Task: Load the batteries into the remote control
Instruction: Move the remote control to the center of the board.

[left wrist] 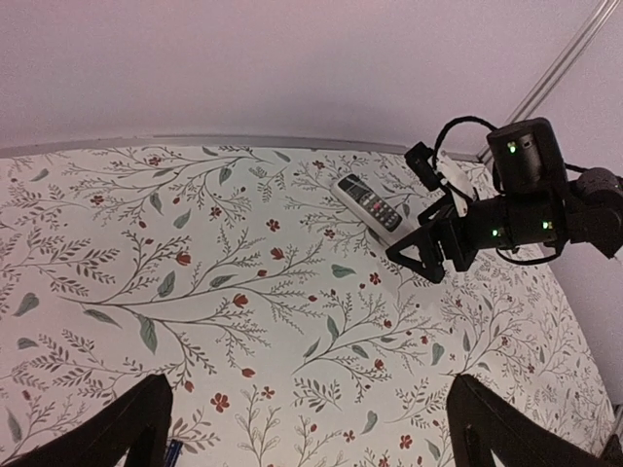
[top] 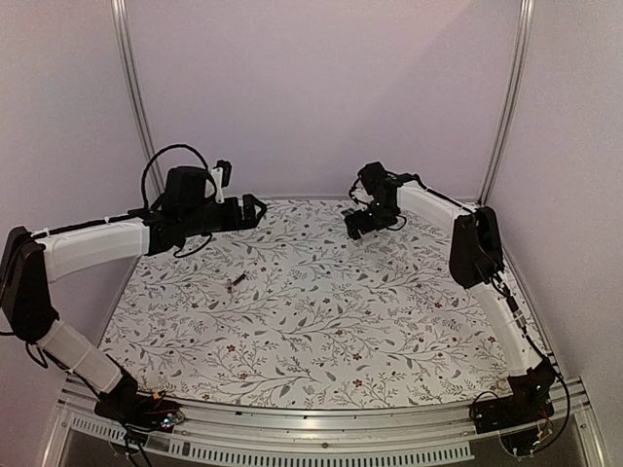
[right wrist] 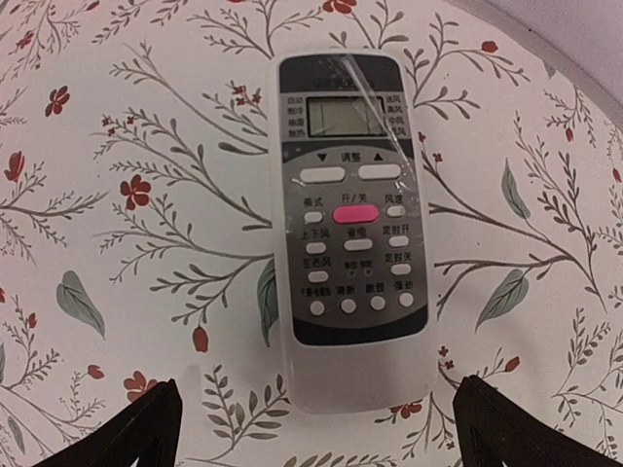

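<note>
1. Remote control lies flat with its button face up at the far right of the table, right under the right gripper. Nothing is touching it.
2. Right gripper: fingers spread wide and empty. In the wrist view the remote's near end sits between them. How high it is above the remote is hard to tell.
3. Left gripper: also spread and empty, hovering over the left side of the table.
4. Battery: one small dark cylinder on the table near the left gripper, well apart from the remote. No second one found. There is a blue speck by the left finger, but I can't tell what it is.
5. Risk: the battery door is probably on the hidden back, so the remote needs flipping. The slim flat body offers little edge to grip and could skid or slip out.
6. Risk: the battery is tiny and round. It may roll or get pinched crooked, and the busy print hides it.
7. Surface: flat, white floral print with red blooms and grey-green leaves.
8. Room: plain pale walls, metal corner posts, and an aluminium rail at the near edge.
</note>
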Tool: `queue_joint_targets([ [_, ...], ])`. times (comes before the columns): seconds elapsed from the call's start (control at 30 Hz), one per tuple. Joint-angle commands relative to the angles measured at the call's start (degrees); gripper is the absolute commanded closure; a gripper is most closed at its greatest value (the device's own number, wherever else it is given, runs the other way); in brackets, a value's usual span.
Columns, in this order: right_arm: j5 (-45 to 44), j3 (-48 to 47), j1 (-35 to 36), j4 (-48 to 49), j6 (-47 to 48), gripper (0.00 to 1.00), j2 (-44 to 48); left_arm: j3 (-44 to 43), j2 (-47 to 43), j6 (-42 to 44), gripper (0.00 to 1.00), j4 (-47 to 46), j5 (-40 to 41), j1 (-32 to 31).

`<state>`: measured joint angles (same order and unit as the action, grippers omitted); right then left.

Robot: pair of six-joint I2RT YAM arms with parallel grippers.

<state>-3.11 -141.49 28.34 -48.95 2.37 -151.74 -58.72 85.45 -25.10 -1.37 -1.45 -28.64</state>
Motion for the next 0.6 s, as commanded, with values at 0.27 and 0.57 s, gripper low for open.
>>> queue_joint_targets([
  [0.27, -2.7, -6.7, -0.4, 0.0, 2.0, 0.14, -6.4, 1.2, -3.7, 0.8, 0.00, -0.1, 1.1, 1.2],
  [0.57, 0.9, -6.7, -1.5, -0.1, 1.3, 0.35, -6.4, 1.3, -5.6, 1.3, 0.00, 0.6, 1.3, 1.8],
])
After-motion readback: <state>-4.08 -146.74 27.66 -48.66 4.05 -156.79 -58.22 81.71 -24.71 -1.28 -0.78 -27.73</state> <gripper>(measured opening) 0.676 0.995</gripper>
